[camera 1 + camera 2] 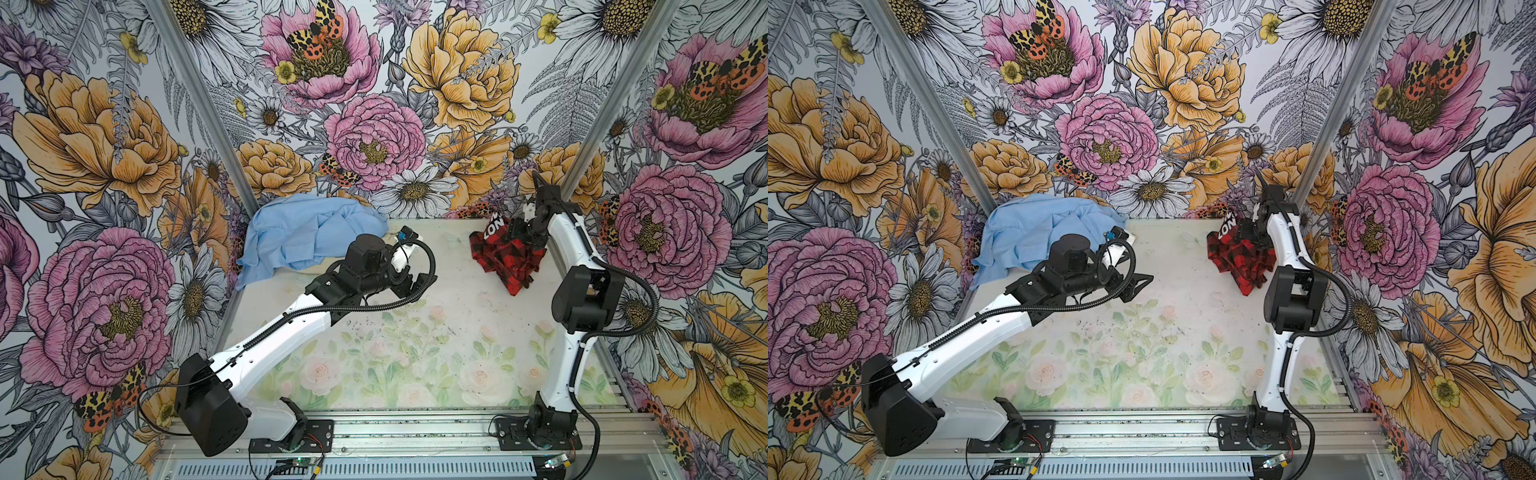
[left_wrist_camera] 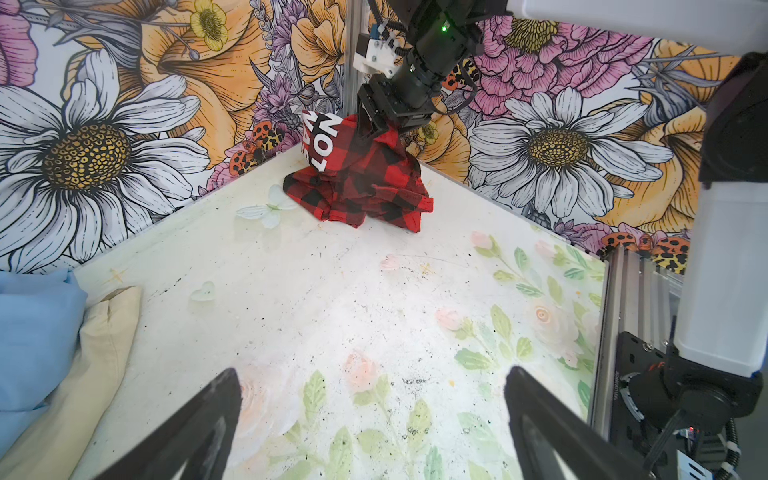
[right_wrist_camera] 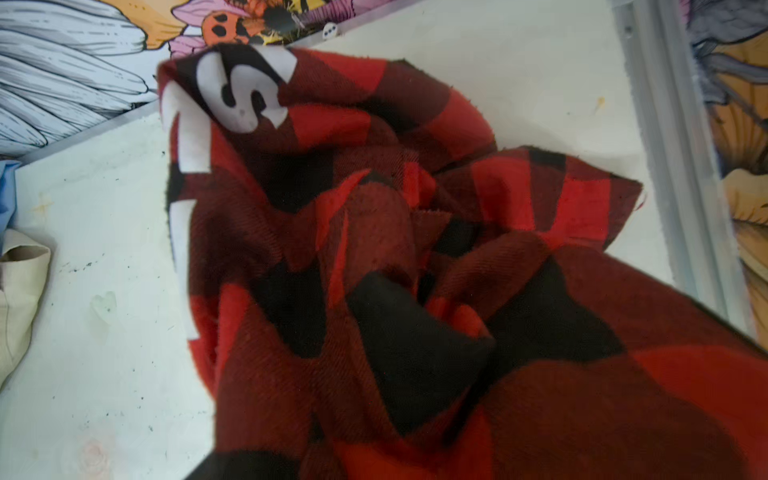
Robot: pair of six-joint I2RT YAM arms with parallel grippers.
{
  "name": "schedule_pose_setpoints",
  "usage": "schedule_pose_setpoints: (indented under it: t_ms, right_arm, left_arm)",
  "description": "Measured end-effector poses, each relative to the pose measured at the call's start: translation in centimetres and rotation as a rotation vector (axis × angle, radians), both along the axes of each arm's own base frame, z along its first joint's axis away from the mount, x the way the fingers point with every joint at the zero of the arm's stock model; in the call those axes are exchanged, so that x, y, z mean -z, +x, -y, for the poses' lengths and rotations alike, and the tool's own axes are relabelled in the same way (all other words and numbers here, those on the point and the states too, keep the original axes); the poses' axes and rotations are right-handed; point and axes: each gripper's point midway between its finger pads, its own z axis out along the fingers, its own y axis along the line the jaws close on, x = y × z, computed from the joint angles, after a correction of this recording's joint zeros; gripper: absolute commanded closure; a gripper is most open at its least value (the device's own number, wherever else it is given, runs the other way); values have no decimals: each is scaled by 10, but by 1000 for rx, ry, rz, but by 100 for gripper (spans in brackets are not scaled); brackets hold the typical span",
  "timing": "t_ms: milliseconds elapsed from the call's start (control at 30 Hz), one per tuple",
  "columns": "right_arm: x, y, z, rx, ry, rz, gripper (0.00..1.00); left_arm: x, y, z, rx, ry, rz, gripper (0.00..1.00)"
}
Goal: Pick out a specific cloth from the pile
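Observation:
The cloth (image 1: 511, 253) (image 1: 1241, 257), red-and-black check with a black patch of white letters, lies heaped on the table near the back right corner. Its patch end stands up beside my right gripper (image 1: 519, 239) (image 2: 374, 129), which comes down onto the top of the heap. The fabric (image 3: 415, 249) fills the right wrist view and hides the jaws. The pile, a light blue shirt (image 1: 299, 237) (image 2: 33, 332) over a cream cloth (image 2: 95, 353), sits at the back left. My left gripper (image 2: 374, 374) (image 1: 424, 282) hangs open and empty over the middle of the table, just right of the pile.
Floral walls close the table at the back and both sides, with aluminium posts (image 1: 582, 166) at the corners. A metal rail (image 1: 395, 428) carrying both arm bases runs along the front edge. The right arm's elbow (image 1: 586, 299) stands close to the right wall.

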Motion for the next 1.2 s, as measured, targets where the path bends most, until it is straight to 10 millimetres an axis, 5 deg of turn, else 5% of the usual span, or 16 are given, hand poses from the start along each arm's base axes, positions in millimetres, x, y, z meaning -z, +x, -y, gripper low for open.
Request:
schedule_pose_setpoints:
  t_ms: [467, 833, 1033, 1200]
  right_arm:
    - [26, -27, 2, 4, -20, -87, 2]
    - [-52, -42, 0, 6, -44, 78, 2]
    - [-72, -24, -9, 0, 13, 191, 9]
    - [-59, 11, -26, -15, 149, 242, 10]
  left_arm:
    - [0, -2, 1, 7, -1, -1, 1]
    - [0, -2, 2, 9, -1, -1, 1]
    - [0, -3, 2, 12, -2, -2, 1]
    - [0, -3, 2, 12, -2, -2, 1]
